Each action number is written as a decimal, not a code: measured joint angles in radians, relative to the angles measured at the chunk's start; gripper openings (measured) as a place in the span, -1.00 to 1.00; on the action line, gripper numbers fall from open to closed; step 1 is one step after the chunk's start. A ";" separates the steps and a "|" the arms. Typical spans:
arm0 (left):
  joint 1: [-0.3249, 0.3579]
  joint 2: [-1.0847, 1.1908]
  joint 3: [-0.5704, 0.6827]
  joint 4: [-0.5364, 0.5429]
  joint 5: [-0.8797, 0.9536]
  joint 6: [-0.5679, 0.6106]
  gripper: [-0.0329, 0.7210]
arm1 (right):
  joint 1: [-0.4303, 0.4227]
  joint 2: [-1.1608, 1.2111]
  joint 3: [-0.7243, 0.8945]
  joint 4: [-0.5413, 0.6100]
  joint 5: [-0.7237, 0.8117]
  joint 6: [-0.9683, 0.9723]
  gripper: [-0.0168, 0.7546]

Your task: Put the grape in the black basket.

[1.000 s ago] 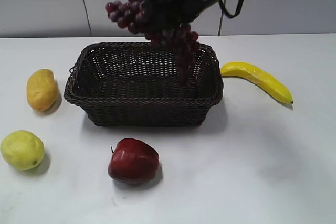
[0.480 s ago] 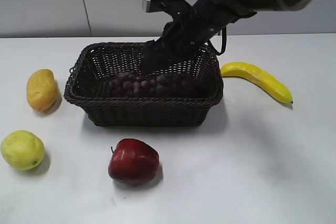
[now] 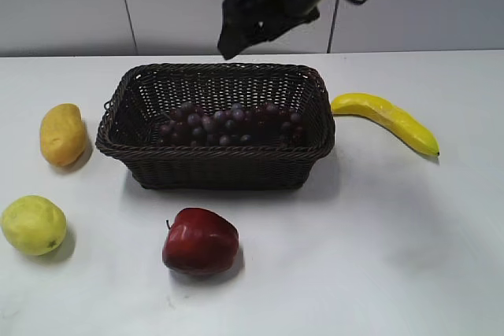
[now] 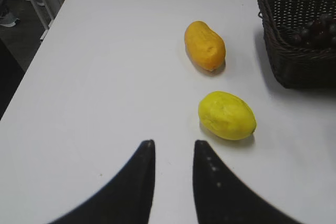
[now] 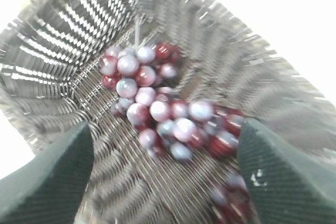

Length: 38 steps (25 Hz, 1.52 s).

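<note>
The grape bunch (image 3: 228,123) lies flat on the floor of the black basket (image 3: 216,167), stretched left to right. It also shows in the right wrist view (image 5: 163,111) on the basket's weave (image 5: 79,40), and partly in the left wrist view (image 4: 315,29) inside the basket (image 4: 294,61). My right gripper (image 3: 230,37) hangs above the basket's back rim, empty; in its own view (image 5: 165,169) the jaws stand wide apart over the grapes. My left gripper (image 4: 173,145) is open and empty above bare table, out of the exterior view.
A mango (image 3: 62,134) and a lemon (image 3: 33,224) lie left of the basket, also in the left wrist view, mango (image 4: 205,45) and lemon (image 4: 227,115). A red apple (image 3: 200,240) sits in front of it. A banana (image 3: 386,120) lies to the right.
One second ago the right gripper held the grapes above the basket. It lowered them in, let go, and has now risen clear, open. The grapes rest in the basket.
</note>
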 joint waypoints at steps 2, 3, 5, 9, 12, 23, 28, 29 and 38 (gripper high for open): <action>0.000 0.000 0.000 0.000 0.000 0.000 -0.31 | 0.000 -0.047 -0.025 -0.065 0.078 0.044 0.72; 0.000 0.000 0.000 0.000 0.000 0.000 -0.31 | 0.000 -0.071 -0.030 -0.091 0.114 0.065 0.72; 0.000 0.000 0.000 0.000 0.000 0.000 -0.31 | 0.000 -0.115 -0.032 -0.156 0.173 0.105 0.72; 0.000 0.000 0.000 0.000 0.000 0.000 -0.31 | 0.000 -0.203 -0.032 -0.278 0.290 0.212 0.68; 0.000 0.000 0.000 0.000 0.000 0.000 -0.31 | 0.000 -0.258 -0.033 -0.350 0.357 0.273 0.65; 0.000 0.000 0.000 0.000 0.000 0.000 -0.31 | 0.000 -0.465 0.229 -0.417 0.369 0.364 0.58; 0.000 0.000 0.000 0.000 0.000 0.000 -0.31 | 0.000 -0.583 0.517 -0.417 0.355 0.386 0.58; 0.000 0.000 0.000 0.000 0.000 0.000 -0.31 | 0.000 -0.613 0.573 -0.417 0.341 0.391 0.58; 0.000 0.000 0.000 0.000 0.000 0.000 -0.31 | -0.003 -0.853 0.875 -0.417 0.212 0.485 0.58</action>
